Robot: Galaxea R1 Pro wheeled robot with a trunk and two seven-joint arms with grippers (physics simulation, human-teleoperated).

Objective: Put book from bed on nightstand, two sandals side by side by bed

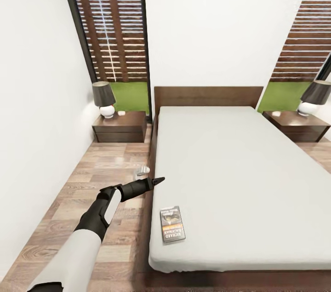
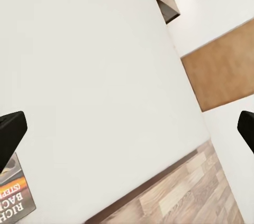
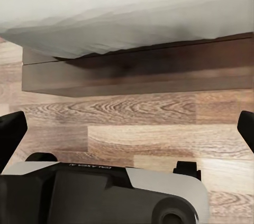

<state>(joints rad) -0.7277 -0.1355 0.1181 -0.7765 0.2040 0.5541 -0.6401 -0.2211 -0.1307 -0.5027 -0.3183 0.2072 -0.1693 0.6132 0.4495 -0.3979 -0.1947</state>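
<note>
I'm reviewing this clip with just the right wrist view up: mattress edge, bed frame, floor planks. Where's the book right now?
Observer: The book lies flat on the bed, near the mattress corner closest to the robot, on its left side.
Operator: Has the left arm grabbed it?
Observer: No. The left pincer hangs by the bed's edge, apart from the book, and the left wrist view shows its fingers spread wide.
Operator: Is there a nightstand that arm could use?
Observer: One nightstand, carrying a lamp, stands beside the headboard on the robot's left.
</note>
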